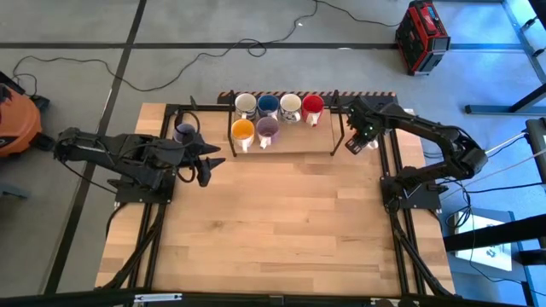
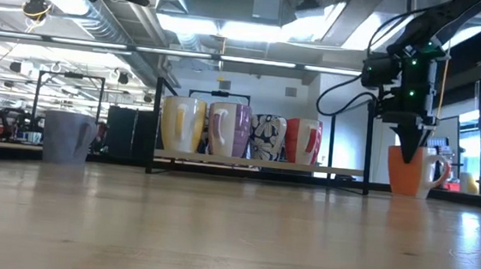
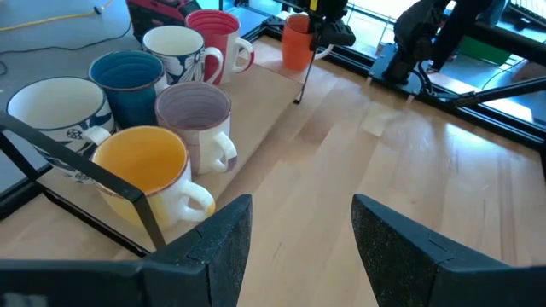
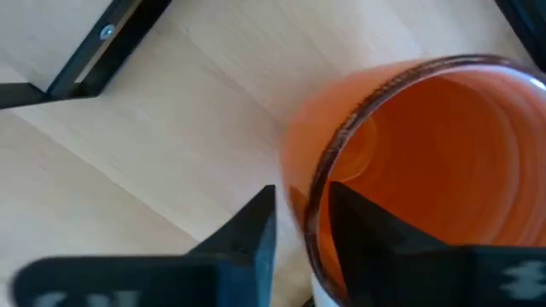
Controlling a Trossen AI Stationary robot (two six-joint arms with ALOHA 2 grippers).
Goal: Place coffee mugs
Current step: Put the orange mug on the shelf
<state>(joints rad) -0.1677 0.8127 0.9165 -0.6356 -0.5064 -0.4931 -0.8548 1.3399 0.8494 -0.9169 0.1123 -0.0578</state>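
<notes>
With one finger inside the orange mug (image 4: 426,162) and the other outside its wall, my right gripper (image 4: 299,230) straddles the rim, jaws narrowed around the wall but, as far as I can judge, not yet pinching it firmly. The mug stands upright on the table (image 1: 281,222) at its far right corner, just outside the black frame post, and in the low view its pale handle points away from my fingers. I come at it from straight above, so its long axis runs in line with my descent; the wall lies directly between my two fingers, and that is the relation the grasp depends on.

The wooden rack (image 1: 281,141) lies to the left of this mug, already carrying six mugs in two rows: cream, blue, white and red behind, yellow (image 3: 141,166) and purple (image 3: 194,119) in front. My right arm is plainly the nearer one to the orange mug.

My left gripper (image 3: 299,239) waits with fingers half open and empty near the left end of the rack. A grey-lavender mug (image 1: 184,132) stands on the table just beyond it.
</notes>
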